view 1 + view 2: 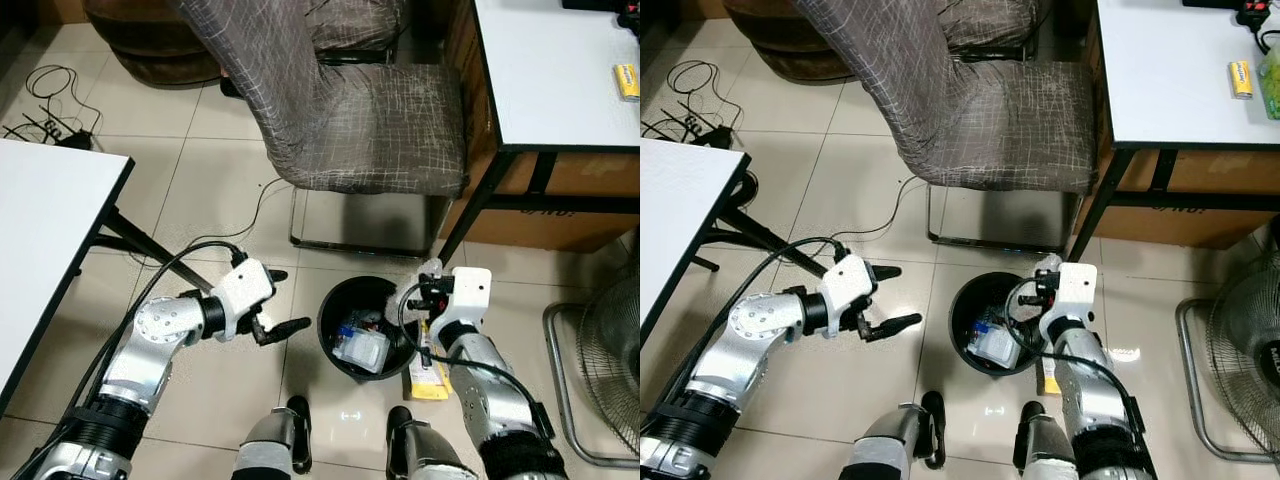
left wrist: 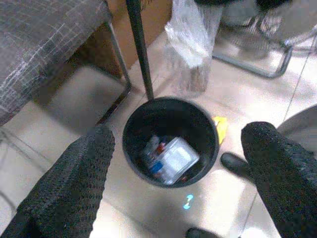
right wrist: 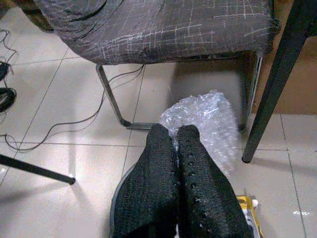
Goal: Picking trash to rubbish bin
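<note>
The right claw [image 3: 176, 148] pinches a crumpled sheet of bubble wrap [image 3: 205, 121] just above the far right rim of the black bin [image 1: 330, 345], which stands on the tiled floor near a chair [image 1: 370, 120]. The left claw [image 1: 282, 302] hovers left of the bin, fingers spread wide.

You see a black bin [image 1: 345, 305], a yellow packet [image 1: 432, 378] at its 3 o'clock, and a grey crosshatched chair [image 1: 350, 110].
</note>
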Tool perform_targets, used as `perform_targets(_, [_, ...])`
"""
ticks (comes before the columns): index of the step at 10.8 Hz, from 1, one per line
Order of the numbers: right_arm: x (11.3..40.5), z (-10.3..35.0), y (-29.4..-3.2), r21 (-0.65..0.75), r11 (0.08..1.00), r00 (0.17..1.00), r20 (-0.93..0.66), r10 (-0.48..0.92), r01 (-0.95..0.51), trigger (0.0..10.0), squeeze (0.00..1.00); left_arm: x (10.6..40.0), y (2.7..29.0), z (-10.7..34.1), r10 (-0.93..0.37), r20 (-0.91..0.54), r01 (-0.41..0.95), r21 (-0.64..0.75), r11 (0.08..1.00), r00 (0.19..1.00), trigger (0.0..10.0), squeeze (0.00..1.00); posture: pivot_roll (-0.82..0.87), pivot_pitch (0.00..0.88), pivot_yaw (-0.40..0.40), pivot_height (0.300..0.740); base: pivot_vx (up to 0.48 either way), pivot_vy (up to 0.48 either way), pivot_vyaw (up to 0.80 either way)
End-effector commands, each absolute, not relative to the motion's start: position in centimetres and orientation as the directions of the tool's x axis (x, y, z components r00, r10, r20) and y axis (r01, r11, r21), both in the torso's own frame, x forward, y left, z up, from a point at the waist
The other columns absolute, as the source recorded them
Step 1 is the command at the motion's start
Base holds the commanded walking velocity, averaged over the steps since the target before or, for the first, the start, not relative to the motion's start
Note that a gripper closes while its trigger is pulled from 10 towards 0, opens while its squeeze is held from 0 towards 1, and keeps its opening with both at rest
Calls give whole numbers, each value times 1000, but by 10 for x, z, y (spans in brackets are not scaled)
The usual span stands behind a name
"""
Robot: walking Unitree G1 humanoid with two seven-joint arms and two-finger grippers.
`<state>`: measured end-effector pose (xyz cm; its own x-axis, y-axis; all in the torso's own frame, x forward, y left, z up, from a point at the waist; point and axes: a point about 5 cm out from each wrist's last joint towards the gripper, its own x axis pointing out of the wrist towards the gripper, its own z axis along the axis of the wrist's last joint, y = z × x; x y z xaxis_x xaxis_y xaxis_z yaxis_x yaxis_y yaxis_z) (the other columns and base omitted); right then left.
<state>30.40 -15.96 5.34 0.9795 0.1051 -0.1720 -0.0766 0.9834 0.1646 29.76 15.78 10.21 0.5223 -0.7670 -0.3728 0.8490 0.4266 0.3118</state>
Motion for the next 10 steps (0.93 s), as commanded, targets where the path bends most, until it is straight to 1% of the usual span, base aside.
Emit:
perform_targets(1, [303, 49, -157, 188, 979, 978, -177, 109, -75, 10000, 0, 294, 163, 92, -742, -416, 848, 317, 424, 526, 10000, 914, 262, 331, 117, 740, 0, 0, 0])
perform_targets(2, [304, 50, -155, 187, 979, 978, -173, 116, -83, 10000, 0, 295, 163, 91, -736, -418, 844, 328, 425, 533, 10000, 820, 262, 331, 117, 740, 0, 0, 0])
perform_targets(3, [305, 51, -154, 185, 979, 978, -170, 120, -88, 10000, 0, 294, 161, 90, -735, -419, 842, 346, 414, 534, 10000, 518, 262, 331, 117, 740, 0, 0, 0])
perform_targets(4, [306, 51, -153, 184, 979, 978, -167, 123, -91, 10000, 0, 293, 161, 89, -734, -419, 841, 352, 411, 535, 10000, 467, 262, 331, 117, 740, 0, 0, 0])
perform_targets(6, [307, 51, -153, 176, 980, 979, -165, 120, -90, 10000, 0, 294, 161, 88, -729, -414, 834, 358, 420, 545, 10000, 467, 262, 331, 117, 740, 0, 0, 0])
perform_targets(10, [310, 51, -153, 159, 983, 980, -163, 118, -92, 10000, 0, 294, 160, 86, -732, -415, 835, 370, 408, 541, 10000, 471, 262, 331, 117, 740, 0, 0, 0])
